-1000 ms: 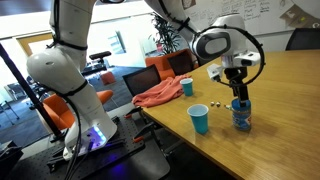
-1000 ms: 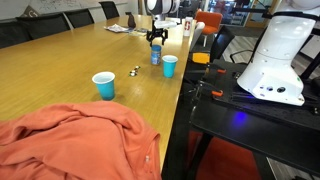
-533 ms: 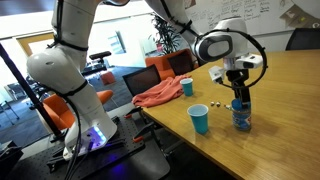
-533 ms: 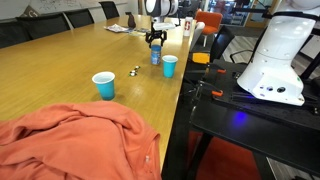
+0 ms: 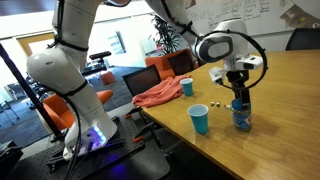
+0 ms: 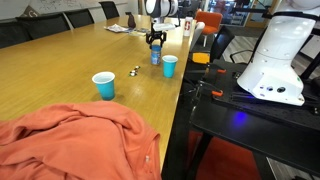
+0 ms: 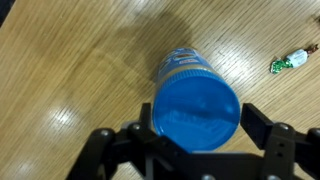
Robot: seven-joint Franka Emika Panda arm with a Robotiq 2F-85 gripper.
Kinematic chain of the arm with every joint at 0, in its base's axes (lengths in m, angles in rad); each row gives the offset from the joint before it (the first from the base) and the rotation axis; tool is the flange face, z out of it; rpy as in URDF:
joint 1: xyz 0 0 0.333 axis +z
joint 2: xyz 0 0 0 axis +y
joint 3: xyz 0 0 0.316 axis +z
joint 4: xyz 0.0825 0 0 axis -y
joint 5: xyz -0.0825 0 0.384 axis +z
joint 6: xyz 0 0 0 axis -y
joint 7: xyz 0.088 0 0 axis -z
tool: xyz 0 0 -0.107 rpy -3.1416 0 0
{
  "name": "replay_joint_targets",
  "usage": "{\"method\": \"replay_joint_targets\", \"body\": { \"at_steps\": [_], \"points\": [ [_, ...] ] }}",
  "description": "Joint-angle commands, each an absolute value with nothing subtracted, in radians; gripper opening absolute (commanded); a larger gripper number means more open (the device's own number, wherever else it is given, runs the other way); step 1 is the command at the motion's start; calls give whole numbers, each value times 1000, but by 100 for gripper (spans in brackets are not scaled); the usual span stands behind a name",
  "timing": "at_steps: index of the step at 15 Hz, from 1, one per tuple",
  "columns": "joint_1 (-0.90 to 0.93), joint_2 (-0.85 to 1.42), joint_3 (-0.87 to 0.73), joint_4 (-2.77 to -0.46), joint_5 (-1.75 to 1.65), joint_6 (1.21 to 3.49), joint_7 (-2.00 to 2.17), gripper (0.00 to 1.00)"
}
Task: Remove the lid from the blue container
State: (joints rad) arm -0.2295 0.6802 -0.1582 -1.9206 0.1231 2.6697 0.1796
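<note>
One blue container [image 5: 241,117] stands near the surface's [image 5: 290,90] long edge with its single lid [image 7: 197,112] on. The tool [image 7: 197,120] is closing around the lid's rim. There are two open cups: a blue cup [image 5: 200,120] near the container and a teal cup [image 5: 187,87] by the one orange cloth [image 5: 160,94]. Only the tool has shifted since the earlier frames.

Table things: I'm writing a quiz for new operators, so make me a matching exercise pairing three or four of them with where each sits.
1. lid
2. orange cloth
3. teal cup
4. wrapped sweet

A. standing beside the cloth
B. on the jar, between the fingers of the gripper
C. crumpled in a heap on the table
D. lying flat near the jar

Pairs: 1-B, 2-C, 3-A, 4-D
</note>
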Motion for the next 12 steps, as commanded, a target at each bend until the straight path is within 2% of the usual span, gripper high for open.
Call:
{"method": "replay_joint_targets", "body": {
  "at_steps": [1,2,12],
  "points": [
    [-237,686,-153,-1912,141,2692,162,58],
    [-235,681,-158,-1916,139,2689,167,55],
    [-257,487,-147,-2019,182,2658,153,55]
  ]
}}
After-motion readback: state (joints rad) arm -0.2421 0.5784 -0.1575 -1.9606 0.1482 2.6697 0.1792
